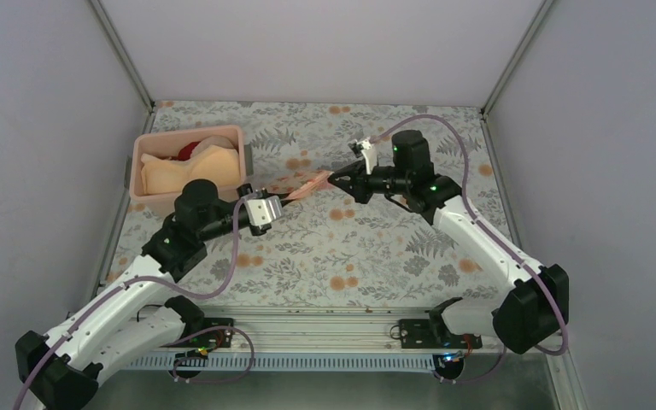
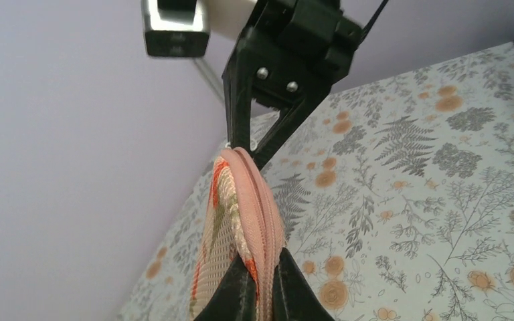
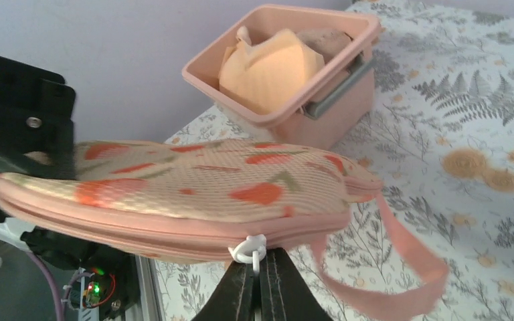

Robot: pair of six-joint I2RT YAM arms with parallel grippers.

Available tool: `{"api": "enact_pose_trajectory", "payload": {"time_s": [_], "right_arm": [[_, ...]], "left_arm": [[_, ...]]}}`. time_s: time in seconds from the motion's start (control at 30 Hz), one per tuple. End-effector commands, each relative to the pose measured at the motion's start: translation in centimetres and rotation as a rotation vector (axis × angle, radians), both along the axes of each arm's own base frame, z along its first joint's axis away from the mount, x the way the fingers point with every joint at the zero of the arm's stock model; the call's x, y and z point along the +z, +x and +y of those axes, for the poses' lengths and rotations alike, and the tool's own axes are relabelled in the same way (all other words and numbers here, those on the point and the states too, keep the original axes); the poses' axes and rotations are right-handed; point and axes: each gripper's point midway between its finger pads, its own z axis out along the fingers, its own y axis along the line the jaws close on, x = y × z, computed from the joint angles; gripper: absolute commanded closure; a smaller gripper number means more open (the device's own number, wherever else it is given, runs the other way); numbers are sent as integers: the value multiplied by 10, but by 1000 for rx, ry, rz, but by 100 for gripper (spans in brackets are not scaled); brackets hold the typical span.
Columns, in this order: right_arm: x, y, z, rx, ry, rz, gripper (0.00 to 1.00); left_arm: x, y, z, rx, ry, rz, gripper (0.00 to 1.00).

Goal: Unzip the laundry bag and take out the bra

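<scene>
The laundry bag (image 1: 307, 184), a peach-pink mesh pouch with red-orange marks, hangs in the air over the table between both grippers. My left gripper (image 2: 262, 267) is shut on the pink zip edging at one end of the laundry bag (image 2: 241, 207); from above, the left gripper (image 1: 284, 198) is at the pouch's near-left end. My right gripper (image 3: 262, 264) is shut on the white zipper pull (image 3: 249, 251) of the laundry bag (image 3: 194, 180). The zip looks closed. A pink strap (image 3: 388, 267) dangles from the pouch. The bra is hidden.
A rigid pink bin (image 1: 188, 132) stands at the back left, holding a peach bra (image 1: 184, 171) and a red garment (image 1: 190, 150). The same bin (image 3: 288, 114) sits just behind the pouch in the right wrist view. Grey walls enclose the floral table (image 1: 376, 256).
</scene>
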Motion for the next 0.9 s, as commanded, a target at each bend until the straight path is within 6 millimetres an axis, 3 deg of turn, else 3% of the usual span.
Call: {"api": "enact_pose_trajectory", "payload": {"time_s": [0.0,0.17,0.23,0.33,0.47,0.6,0.67,0.73,0.8,0.87], "right_arm": [[-21,18,-32,-78,-30,59,97],[-29,29,-59,-114,10,125,97],[-30,28,-60,-104,16,127,97],[-31,16,-50,-26,45,147,97],[-17,-8,-32,90,77,98,97],[-2,-20,-26,115,90,46,97],[-2,-22,-23,109,76,34,97],[-3,-24,-19,104,49,28,97],[-4,-28,-14,102,19,29,97],[-2,-29,-10,91,-2,23,97]], "left_arm": [[15,-25,-5,-127,-13,-101,98],[31,-21,5,-94,-159,16,98],[35,-17,13,-74,-238,101,98],[25,-6,26,-20,-344,224,98],[-9,10,38,70,-407,395,98],[-48,23,44,165,-361,484,97],[-63,23,45,171,-299,472,82],[-67,15,42,115,-215,399,74],[-64,5,40,51,-126,304,67],[-62,-3,39,0,-31,226,54]]}}
